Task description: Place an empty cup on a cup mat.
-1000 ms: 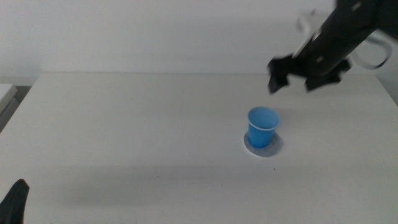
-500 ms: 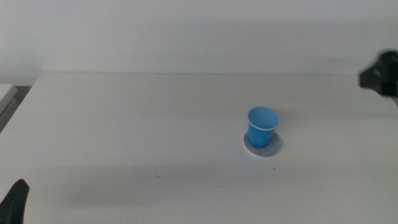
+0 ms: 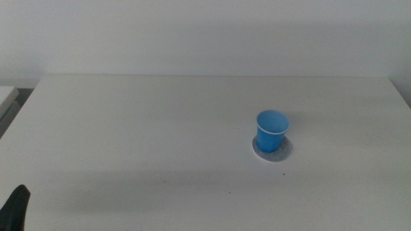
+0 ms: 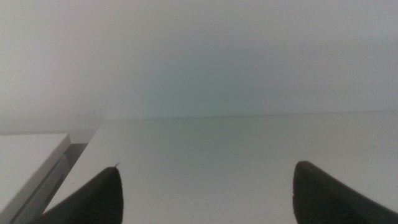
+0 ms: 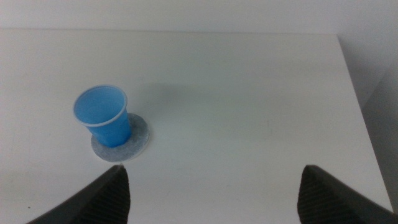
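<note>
The bright blue cup (image 3: 271, 130) stands upright and empty on the grey cup mat (image 3: 272, 151), right of the table's middle. Both also show in the right wrist view, the cup (image 5: 102, 116) on the mat (image 5: 132, 141). My right gripper (image 5: 214, 186) is open, empty, and well away from the cup; it is out of the middle view. My left gripper (image 4: 208, 186) is open and empty over bare table; only a dark tip of it (image 3: 16, 206) shows at the middle view's bottom left corner.
The white table (image 3: 141, 122) ends at its right edge (image 5: 357, 99) in the right wrist view. A pale block (image 4: 28, 158) lies off the table's left side.
The right arm, which hung above and behind the cup, has drawn off to the right and left the middle view. Cup and mat have not moved.
</note>
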